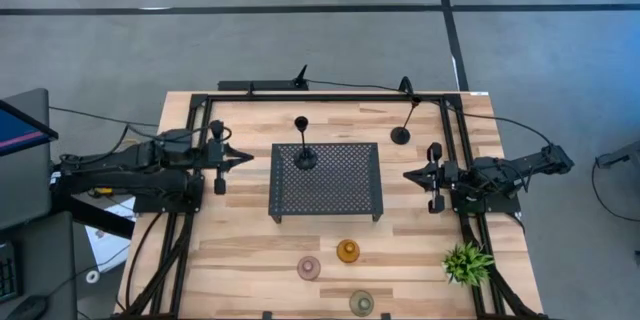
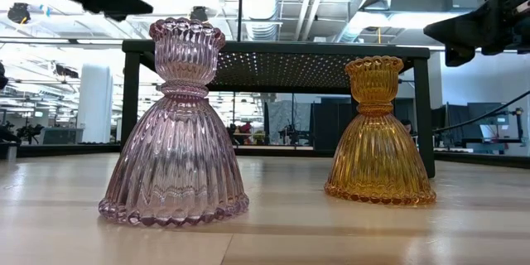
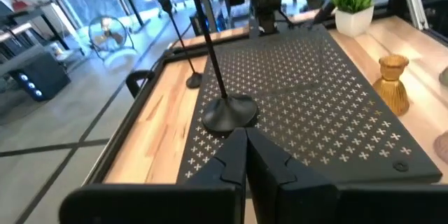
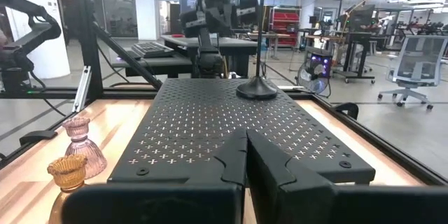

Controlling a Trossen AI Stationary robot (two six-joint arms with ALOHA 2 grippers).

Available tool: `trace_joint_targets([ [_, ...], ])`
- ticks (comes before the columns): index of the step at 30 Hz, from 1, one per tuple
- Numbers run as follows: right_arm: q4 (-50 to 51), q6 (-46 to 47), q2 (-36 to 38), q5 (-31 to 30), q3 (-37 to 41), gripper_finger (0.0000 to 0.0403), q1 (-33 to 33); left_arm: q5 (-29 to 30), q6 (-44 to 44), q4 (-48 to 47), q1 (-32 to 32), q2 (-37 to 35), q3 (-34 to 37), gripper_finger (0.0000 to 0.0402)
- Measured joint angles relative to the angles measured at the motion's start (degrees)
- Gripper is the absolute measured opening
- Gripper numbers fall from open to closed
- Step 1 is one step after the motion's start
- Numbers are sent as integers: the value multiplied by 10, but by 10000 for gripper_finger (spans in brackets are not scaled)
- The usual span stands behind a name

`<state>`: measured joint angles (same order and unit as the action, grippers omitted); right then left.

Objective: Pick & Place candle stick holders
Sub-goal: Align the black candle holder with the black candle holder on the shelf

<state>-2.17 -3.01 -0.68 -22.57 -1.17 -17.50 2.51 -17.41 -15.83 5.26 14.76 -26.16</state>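
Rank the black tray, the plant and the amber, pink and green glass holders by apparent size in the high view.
1. Black tray
2. Plant
3. Amber holder, pink holder and green holder: all three look alike, so no order among them.

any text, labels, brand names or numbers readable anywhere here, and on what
None can be read.
Black perforated tray, pink glass holder and amber glass holder: no print shows.
Screen at the table's left edge: coloured bands only, too small to read.
Room behind: any signs are too blurred to read.
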Motion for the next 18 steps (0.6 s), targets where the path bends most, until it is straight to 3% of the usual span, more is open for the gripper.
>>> trace_joint_targets([
  [7, 0, -4, 0, 0, 0, 0, 0, -13, 7, 71, 0, -72, 94, 7],
  [13, -1, -2, 0, -2, 0, 0, 0, -45, 9, 84, 0, -101, 134, 7],
  [18, -31, 30, 0, -158, 0, 0, 0, -49, 9, 92, 0, -99, 138, 6],
])
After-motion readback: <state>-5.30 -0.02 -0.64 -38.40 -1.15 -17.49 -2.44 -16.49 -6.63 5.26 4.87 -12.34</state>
